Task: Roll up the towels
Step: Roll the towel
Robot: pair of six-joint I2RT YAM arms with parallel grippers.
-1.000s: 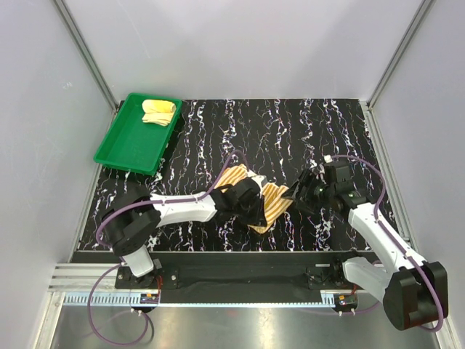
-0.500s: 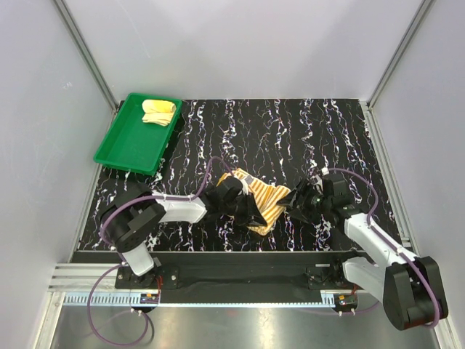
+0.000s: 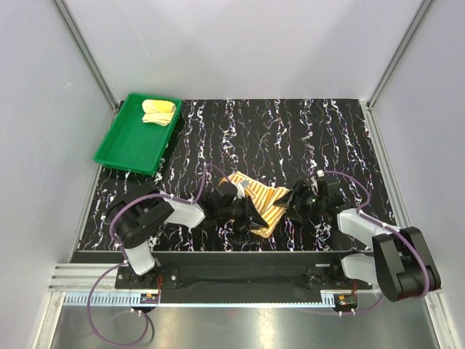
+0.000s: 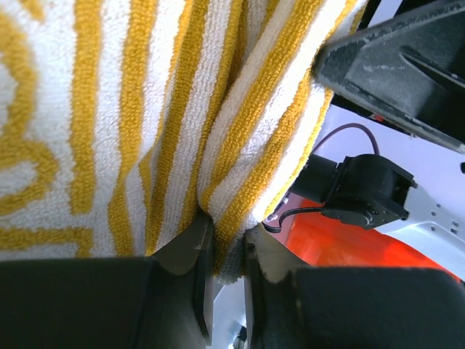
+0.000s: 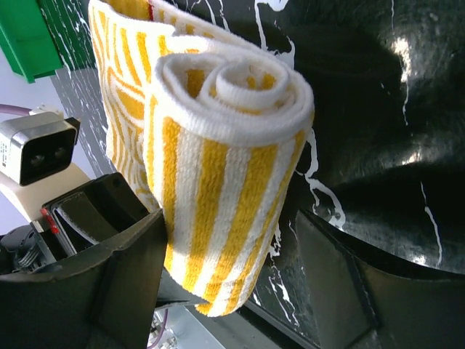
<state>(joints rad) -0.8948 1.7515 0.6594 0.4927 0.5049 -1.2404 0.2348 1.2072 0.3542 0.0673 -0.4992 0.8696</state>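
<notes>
- Little shift shows in the top view: within 1 second both grippers have stayed at the striped towel (image 3: 263,200), which sits well apart from the green tray (image 3: 120,149). The yellow towel (image 3: 158,111) lies bundled in that tray.
- Left wrist: the left gripper (image 4: 225,243) is clamped on a fold of striped cloth.
- Right wrist: the right gripper (image 5: 231,233) straddles the rolled end, jaws apart, 1 finger touching it. I judge this roll nearly finished.

one striped towel (image 3: 266,196), one yellow towel (image 3: 158,111), one green tray (image 3: 125,147)
</notes>
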